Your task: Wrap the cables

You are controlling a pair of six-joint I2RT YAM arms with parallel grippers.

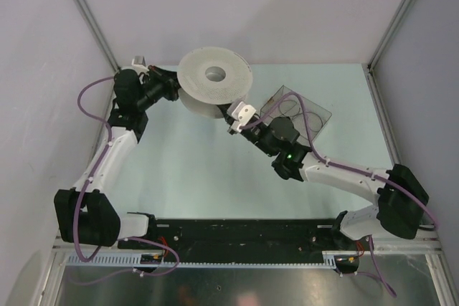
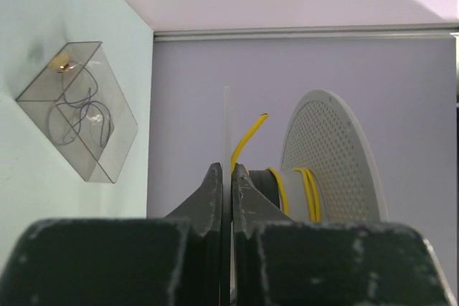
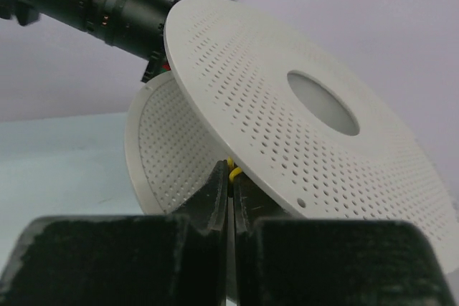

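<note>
A white perforated spool (image 1: pixel 214 75) is held tilted in the air, well above the table. My left gripper (image 1: pixel 174 86) is shut on the thin edge of one spool flange (image 2: pixel 227 123), which shows edge-on between its fingertips in the left wrist view (image 2: pixel 227 171). Yellow cable (image 2: pixel 310 193) is wound on the hub, and a loose yellow end (image 2: pixel 247 136) sticks up. My right gripper (image 1: pixel 230 110) reaches between the two flanges (image 3: pixel 287 127). In the right wrist view (image 3: pixel 231 171) it is shut on a bit of yellow cable (image 3: pixel 234 172) at its tips.
A clear plastic box (image 1: pixel 297 114) holding thin dark wire loops lies right of the spool, beside the right arm. It also shows in the left wrist view (image 2: pixel 79 109). Lilac walls close the back and sides.
</note>
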